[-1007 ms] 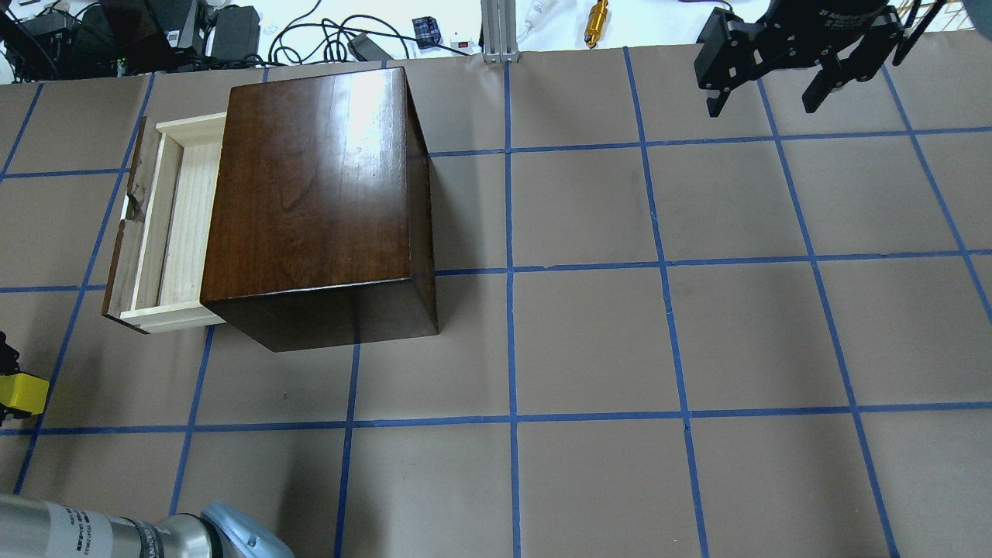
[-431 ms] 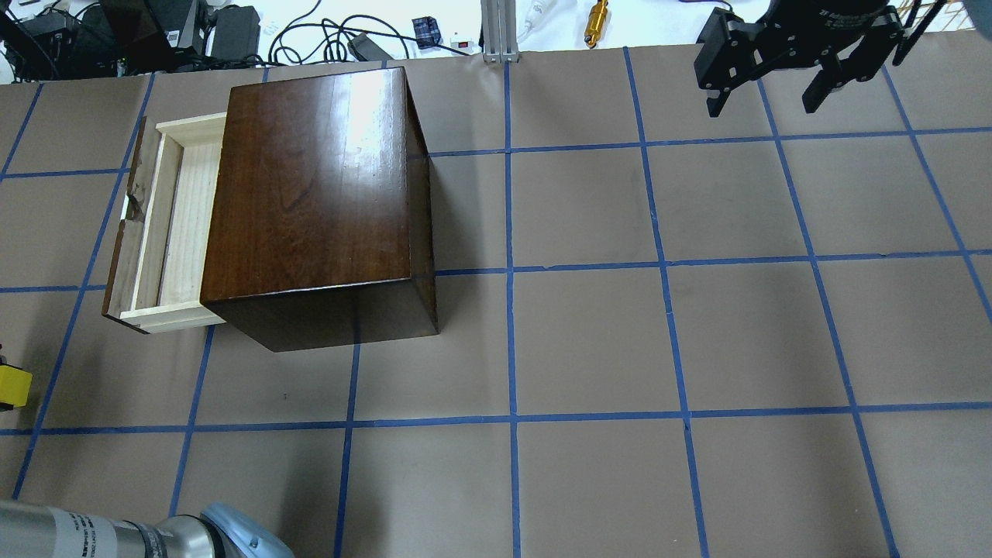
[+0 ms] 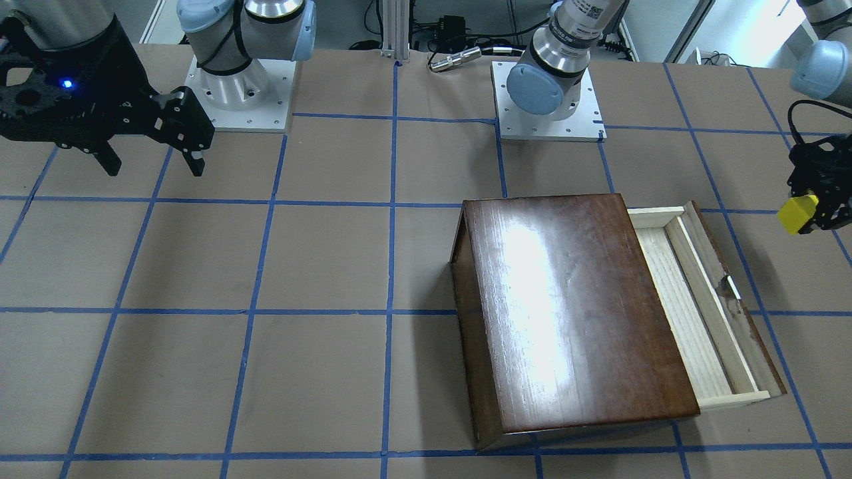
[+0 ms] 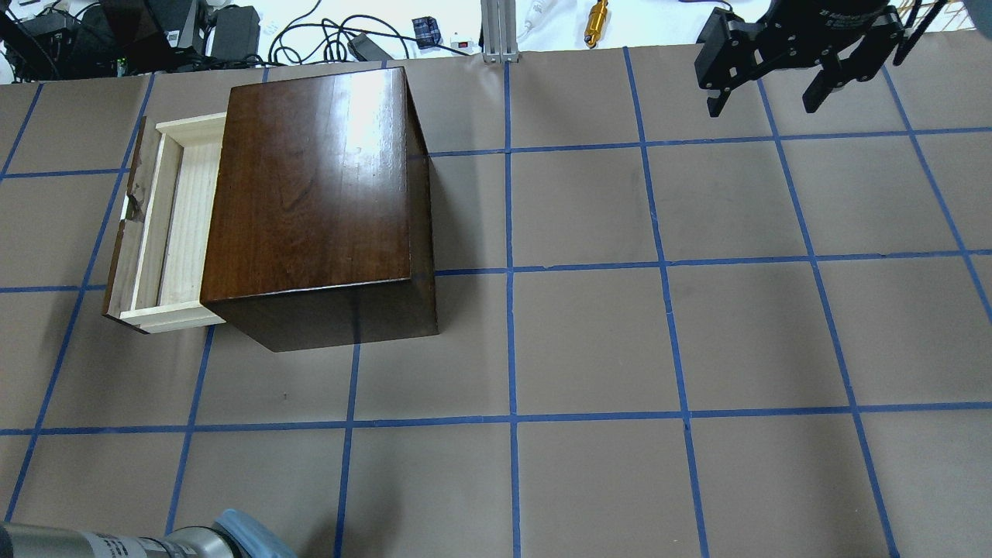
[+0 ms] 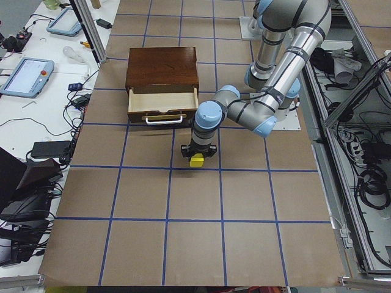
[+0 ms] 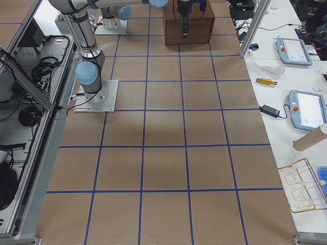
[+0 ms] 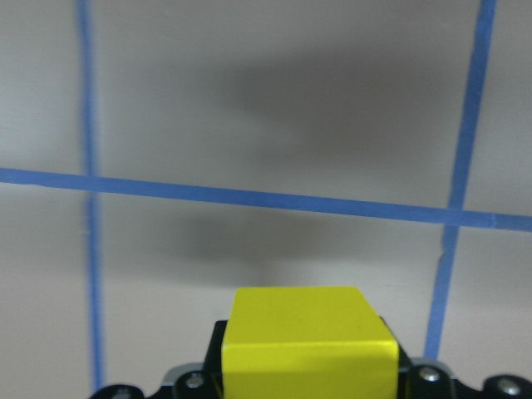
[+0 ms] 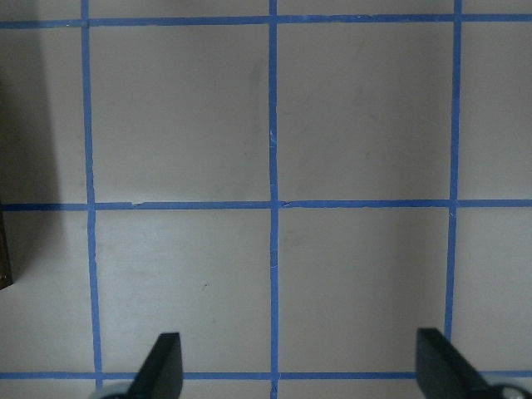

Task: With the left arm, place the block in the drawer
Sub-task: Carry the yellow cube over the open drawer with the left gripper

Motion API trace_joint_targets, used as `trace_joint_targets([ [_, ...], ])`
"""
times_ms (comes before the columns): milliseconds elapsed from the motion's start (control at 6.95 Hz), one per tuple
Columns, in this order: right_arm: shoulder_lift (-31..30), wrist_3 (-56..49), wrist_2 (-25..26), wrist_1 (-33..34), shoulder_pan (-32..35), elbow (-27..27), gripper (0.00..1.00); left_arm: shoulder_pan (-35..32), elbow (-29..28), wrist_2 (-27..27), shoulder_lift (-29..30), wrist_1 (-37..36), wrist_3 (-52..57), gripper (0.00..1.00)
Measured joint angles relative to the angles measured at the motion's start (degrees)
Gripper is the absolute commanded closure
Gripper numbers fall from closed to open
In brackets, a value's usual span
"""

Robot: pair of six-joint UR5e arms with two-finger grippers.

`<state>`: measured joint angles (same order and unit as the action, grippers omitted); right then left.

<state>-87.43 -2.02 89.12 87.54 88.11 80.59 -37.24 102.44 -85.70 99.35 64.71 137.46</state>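
Observation:
The yellow block (image 3: 797,214) sits between the fingers of my left gripper (image 3: 809,211), held above the table. It also shows in the left wrist view (image 7: 303,341) and the exterior left view (image 5: 197,162). The gripper (image 5: 197,156) hangs in front of the open drawer (image 3: 692,306), out from its dark front and toward the robot's side. The drawer (image 4: 174,225) is pulled out of the dark-brown cabinet (image 4: 318,186) and is empty. The left gripper is out of the overhead view. My right gripper (image 4: 761,107) is open and empty, far from the cabinet (image 3: 572,313).
Cables and electronics lie past the table's far edge, with an aluminium post (image 4: 496,31) and a gold cylinder (image 4: 597,22). The two arm bases (image 3: 233,86) (image 3: 549,100) stand on the robot's side. Blue tape lines grid the brown table.
The block and left gripper have slid out past the left edge of the overhead view. The left arm's elbow has shifted down and slightly right. The right gripper has not moved.

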Motion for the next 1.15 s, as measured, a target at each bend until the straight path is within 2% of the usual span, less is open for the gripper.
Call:
trace_joint_targets([
  [144, 0.01, 0.00, 0.01, 0.00, 0.01, 0.00, 0.00, -3.58, -4.75, 0.60, -0.51, 7.02, -4.56, 1.00],
  [431, 0.01, 0.00, 0.02, 0.00, 0.02, 0.00, 0.00, -13.08, -12.60, 0.34, -0.09, 14.69, -14.90, 1.00],
  [863, -0.02, 0.08, 0.00, 0.00, 0.05, 0.00, 0.00, -26.83, -18.58, -2.08, 3.10, 17.27, -29.67, 1.00],
  [1150, -0.01, 0.03, 0.00, 0.00, 0.05, 0.00, 0.00, -29.64, -18.37, -1.80, 5.51, 16.90, -35.68, 1.00],
])
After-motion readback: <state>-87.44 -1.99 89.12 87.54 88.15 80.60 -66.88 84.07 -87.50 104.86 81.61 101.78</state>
